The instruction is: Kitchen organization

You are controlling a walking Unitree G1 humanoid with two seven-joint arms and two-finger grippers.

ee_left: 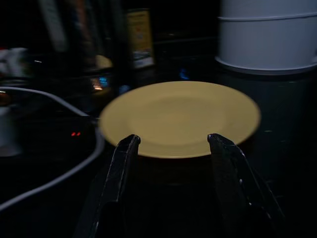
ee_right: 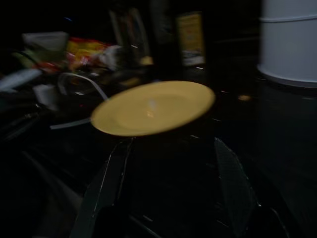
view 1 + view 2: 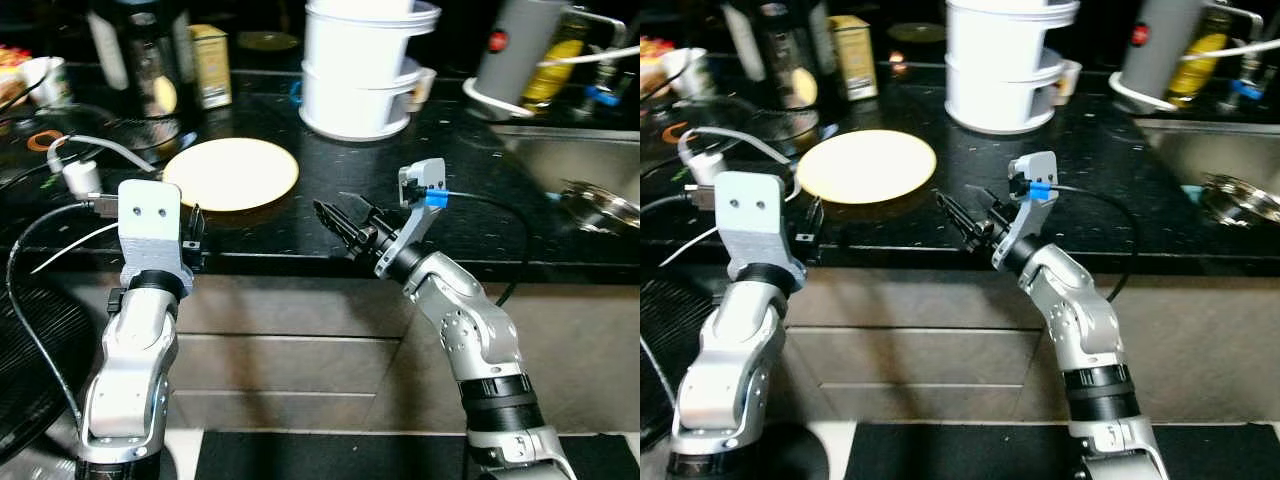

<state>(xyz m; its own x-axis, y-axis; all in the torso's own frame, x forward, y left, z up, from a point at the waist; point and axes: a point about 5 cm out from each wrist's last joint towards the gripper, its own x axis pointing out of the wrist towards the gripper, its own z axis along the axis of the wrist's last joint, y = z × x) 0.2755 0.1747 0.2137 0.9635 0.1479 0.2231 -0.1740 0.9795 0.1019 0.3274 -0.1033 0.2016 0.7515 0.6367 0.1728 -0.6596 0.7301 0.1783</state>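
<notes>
1. My left gripper (image 1: 173,141) hovers at the front edge of the black counter (image 3: 480,215), fingers spread wide and holding nothing.
2. Straight ahead of those fingers lies the yellow plate (image 3: 231,173), flat on the counter; its near rim sits between the two fingertips in the left wrist view, but they do not touch it.
3. A white cable (image 3: 95,148) curls across the counter just beside the left gripper, on its outer side.
4. My right gripper (image 3: 335,222) is to the right of the plate, over the counter's front edge, pointing toward the plate, fingers parted and empty.
5. Beyond the right gripper stands a white stacked container (image 3: 360,65).
6. Further right, well apart from both grippers, is the steel sink (image 3: 580,165).
</notes>
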